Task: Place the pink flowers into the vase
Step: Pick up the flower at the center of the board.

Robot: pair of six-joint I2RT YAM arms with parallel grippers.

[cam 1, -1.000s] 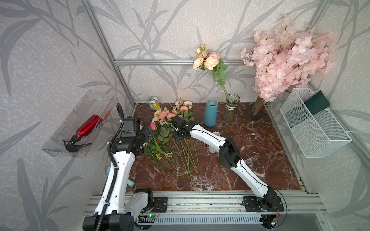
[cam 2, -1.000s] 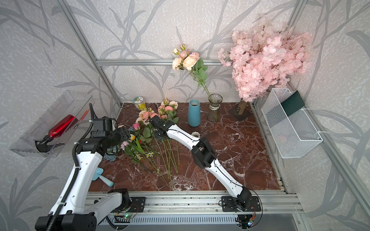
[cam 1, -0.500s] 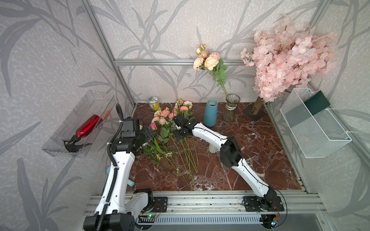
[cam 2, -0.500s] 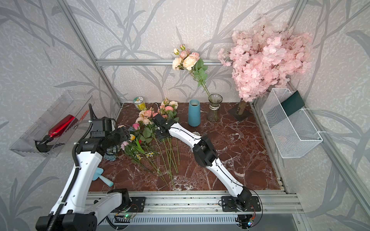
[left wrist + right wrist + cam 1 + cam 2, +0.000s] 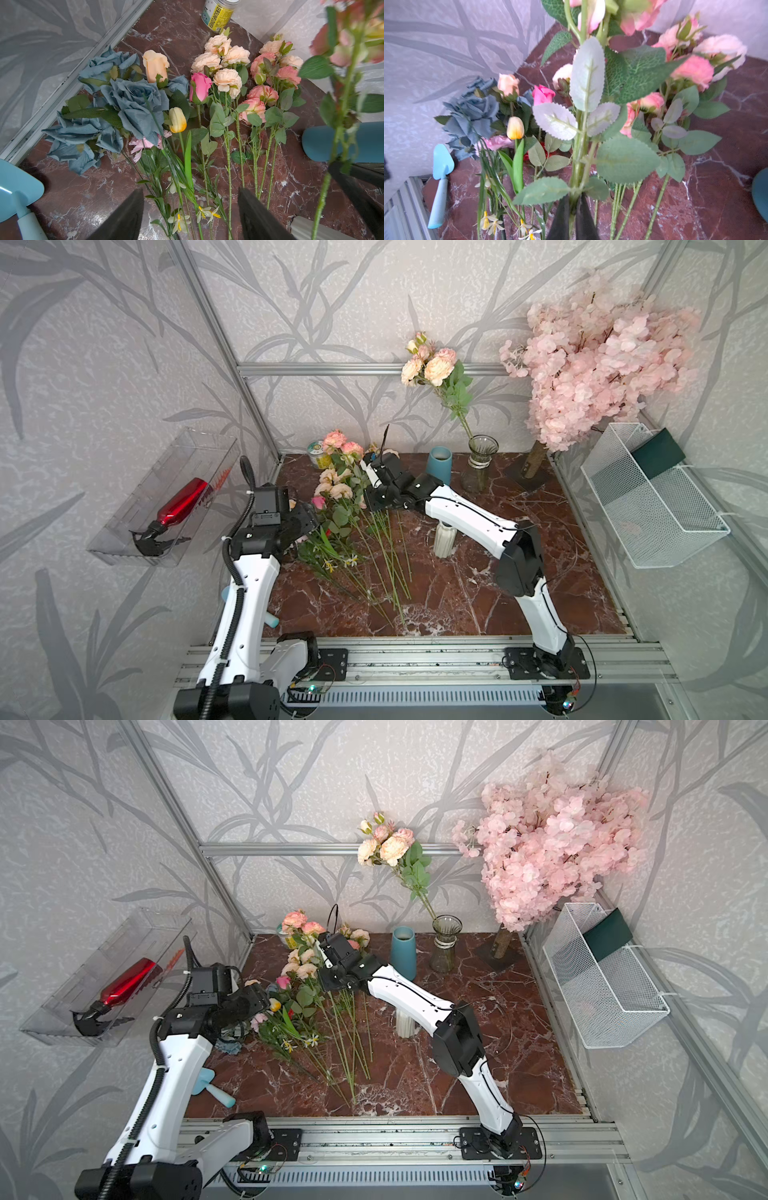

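Right gripper (image 5: 572, 199) clenched on pink flowers (image 5: 587, 74) stem. Left gripper (image 5: 190, 195) released, hovered over table (image 5: 457, 593) at 8 o'clock. Vase (image 5: 482, 452) stood at 2 o'clock.

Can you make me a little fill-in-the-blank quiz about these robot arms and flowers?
The right gripper is shut on the green ____ of a pink spray.
The left gripper is ____, holding nothing.
The vase holding another pink spray is clear ____.
The spray bottle in the wall tray is ____.
Answers: stem; open; glass; red.
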